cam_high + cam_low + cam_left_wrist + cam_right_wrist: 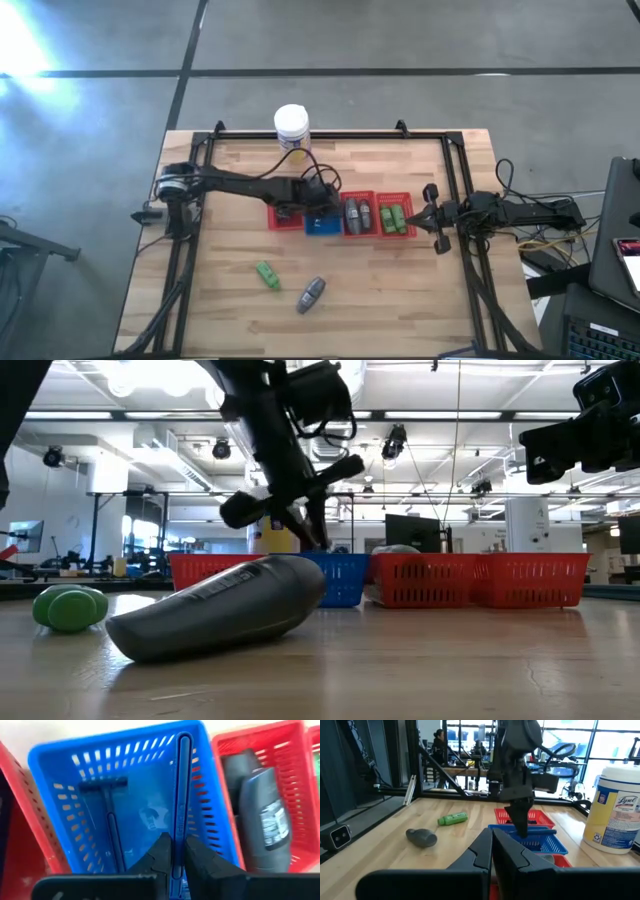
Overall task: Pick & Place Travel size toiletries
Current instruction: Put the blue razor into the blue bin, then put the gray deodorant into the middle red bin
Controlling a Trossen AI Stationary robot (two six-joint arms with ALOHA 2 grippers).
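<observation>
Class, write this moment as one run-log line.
left gripper: shut on blue razor, over blue basket | right gripper: shut, waiting at right edge

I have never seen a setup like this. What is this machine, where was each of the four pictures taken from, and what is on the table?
These are two dark robot arms at a wooden table. One picture looks straight down, one looks level across the tabletop, and one comes from a camera on each arm's wrist.

A row of mesh baskets sits mid-table: a blue basket between red baskets. A white jar stands behind them. A green bottle and a grey bottle lie loose nearer the front; more grey and green ones already lie in the red baskets.

The left tool is over the blue basket, shut on a thin blue stick-like item; another item that looks like a razor lies inside. The right tool waits shut and empty at the table's right edge.
</observation>
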